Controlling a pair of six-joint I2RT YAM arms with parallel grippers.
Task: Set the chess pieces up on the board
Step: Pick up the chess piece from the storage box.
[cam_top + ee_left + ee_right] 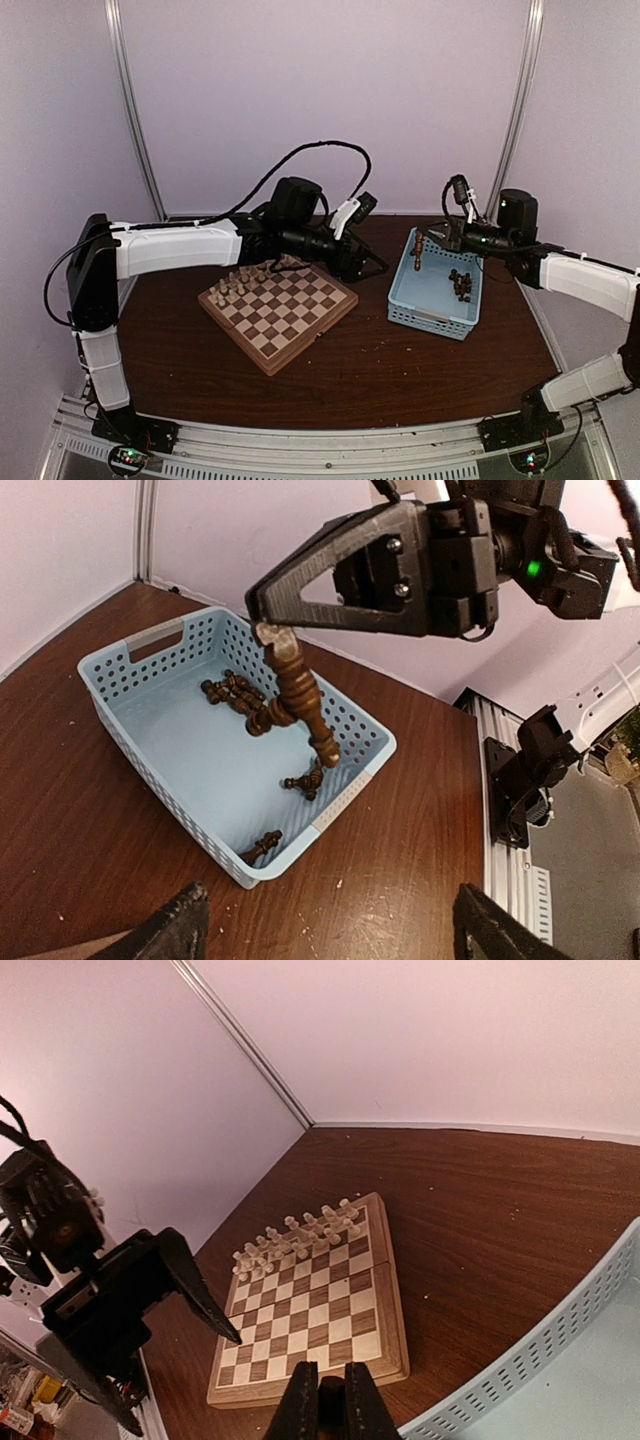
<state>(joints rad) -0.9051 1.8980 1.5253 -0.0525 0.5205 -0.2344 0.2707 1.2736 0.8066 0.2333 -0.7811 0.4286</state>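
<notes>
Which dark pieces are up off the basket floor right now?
The dark pieces stuck together in the right gripper, hanging over the basket; the other dark pieces lie on the basket floor.

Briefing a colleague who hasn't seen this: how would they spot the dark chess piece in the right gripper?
Find the light blue basket right of the board. Above it, the right gripper pinches one dark brown piece with others stuck to it, hanging down at a tilt. The remaining dark pieces lie on the basket floor; only this one and those stuck to it are in the air.
</notes>
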